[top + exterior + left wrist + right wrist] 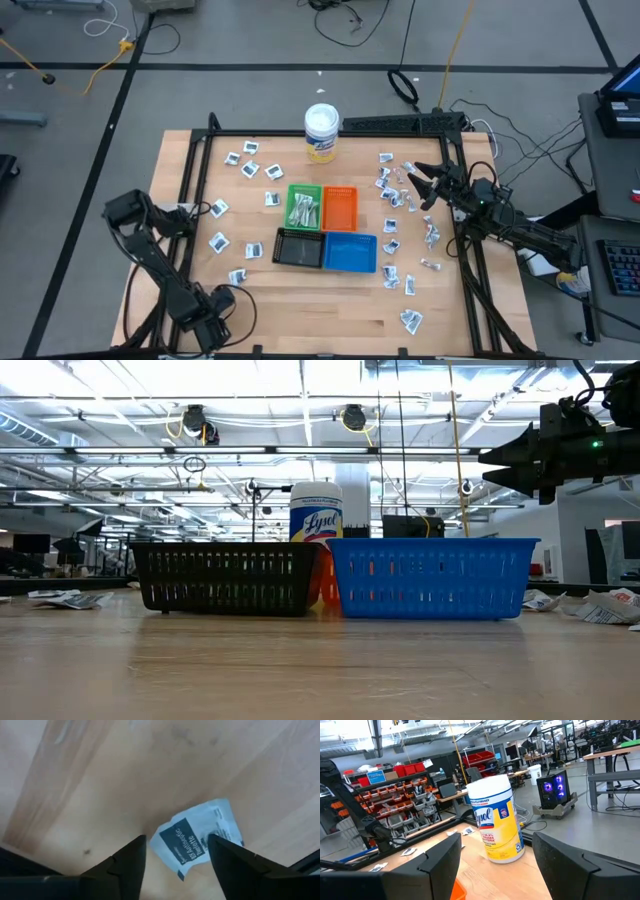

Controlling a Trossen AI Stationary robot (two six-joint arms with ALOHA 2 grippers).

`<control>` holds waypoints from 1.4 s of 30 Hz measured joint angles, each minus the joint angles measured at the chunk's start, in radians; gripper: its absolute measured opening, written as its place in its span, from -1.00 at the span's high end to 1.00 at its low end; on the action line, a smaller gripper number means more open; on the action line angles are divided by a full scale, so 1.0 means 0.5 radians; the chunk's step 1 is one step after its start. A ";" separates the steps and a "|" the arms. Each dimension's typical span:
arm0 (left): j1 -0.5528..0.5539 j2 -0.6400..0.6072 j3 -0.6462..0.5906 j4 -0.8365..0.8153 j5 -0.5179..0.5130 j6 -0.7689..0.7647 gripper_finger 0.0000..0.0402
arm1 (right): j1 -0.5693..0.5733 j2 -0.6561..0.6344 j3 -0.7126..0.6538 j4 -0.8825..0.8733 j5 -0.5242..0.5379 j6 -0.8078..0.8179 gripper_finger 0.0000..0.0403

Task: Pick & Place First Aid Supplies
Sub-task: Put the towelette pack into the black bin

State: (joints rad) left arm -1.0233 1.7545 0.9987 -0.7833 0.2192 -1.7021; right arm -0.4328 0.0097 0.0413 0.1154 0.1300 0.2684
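Left gripper [175, 857] low over packet [197, 837]

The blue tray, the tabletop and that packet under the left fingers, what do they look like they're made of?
Blue tray: probably moulded plastic, with slotted walls and a glossy rim.
Tabletop: wood, pale planks with visible grain and seams, satin finish.
Packet: likely coated paper or foil laminate; white-grey, printed, slightly crinkled, lying flat between the open left gripper fingers.
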 joint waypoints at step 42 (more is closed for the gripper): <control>0.477 -0.500 -0.005 -0.448 -0.021 1.667 0.98 | 0.000 -0.001 -0.001 0.000 0.001 0.000 -0.20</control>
State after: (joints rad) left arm -0.7848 1.5047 0.9961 -1.0071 0.2087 -0.8685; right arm -0.4326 0.0093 0.0410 0.1154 0.1303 0.2686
